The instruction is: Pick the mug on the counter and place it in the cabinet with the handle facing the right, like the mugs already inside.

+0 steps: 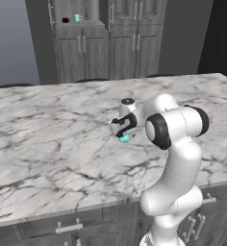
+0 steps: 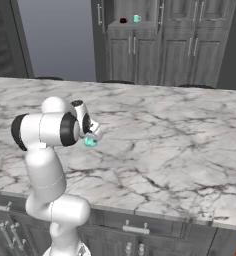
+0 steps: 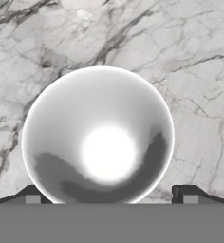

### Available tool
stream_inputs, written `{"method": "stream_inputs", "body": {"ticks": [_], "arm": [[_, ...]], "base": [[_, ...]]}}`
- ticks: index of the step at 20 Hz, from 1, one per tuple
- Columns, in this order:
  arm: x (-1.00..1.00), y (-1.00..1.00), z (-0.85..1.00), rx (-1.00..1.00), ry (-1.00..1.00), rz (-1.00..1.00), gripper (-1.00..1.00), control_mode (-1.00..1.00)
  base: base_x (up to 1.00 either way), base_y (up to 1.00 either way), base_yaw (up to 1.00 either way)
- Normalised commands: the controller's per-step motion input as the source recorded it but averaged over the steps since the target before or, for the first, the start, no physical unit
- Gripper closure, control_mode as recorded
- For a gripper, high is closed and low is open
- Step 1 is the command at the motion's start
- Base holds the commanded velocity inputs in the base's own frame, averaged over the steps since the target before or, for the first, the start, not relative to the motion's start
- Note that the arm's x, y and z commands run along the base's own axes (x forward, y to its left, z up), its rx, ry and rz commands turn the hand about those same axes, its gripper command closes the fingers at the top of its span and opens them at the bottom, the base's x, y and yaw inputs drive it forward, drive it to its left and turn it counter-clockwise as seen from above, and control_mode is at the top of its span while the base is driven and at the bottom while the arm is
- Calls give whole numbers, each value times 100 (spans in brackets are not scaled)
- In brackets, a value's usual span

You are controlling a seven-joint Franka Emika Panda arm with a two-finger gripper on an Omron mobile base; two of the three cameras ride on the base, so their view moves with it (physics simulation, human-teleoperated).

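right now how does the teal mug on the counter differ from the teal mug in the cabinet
The mug on the counter sits under the open gripper, mostly hidden by it; the cabinet mug stands clear on the shelf beside a dark red mug. The cabinet mug's handle points right; the counter mug's handle cannot be seen. Both are teal.

**Arm folded low, jaws spread wide**

The white Franka Panda arm with dark joints [image 1: 175, 158] rises from the lower right of the left base view, elbow bent at mid-frame, its forearm reaching left. Its two-finger gripper [image 3: 108, 197] points straight down, dark fingertips [image 3: 32, 194] standing fully apart at the hand view's bottom corners.
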Motion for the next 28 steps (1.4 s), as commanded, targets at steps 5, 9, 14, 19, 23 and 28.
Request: {"method": "stream_inputs", "body": {"ticks": [5, 9, 14, 19, 23, 28], "arm": [[7, 2, -11, 1, 0, 0, 100, -100], [7, 2, -10, 1, 0, 0, 100, -100], [5, 2, -12, 1, 0, 0, 100, -100], [-23, 0, 3, 0, 0, 2, 100, -100], [-46, 0, 24, -2, 0, 8, 100, -100], [-53, -5, 40, -1, 0, 8, 100, -100]], "base": [[0, 0, 0], [0, 0, 0], [0, 0, 0], [0, 0, 0], [0, 0, 0], [0, 0, 0]]}}
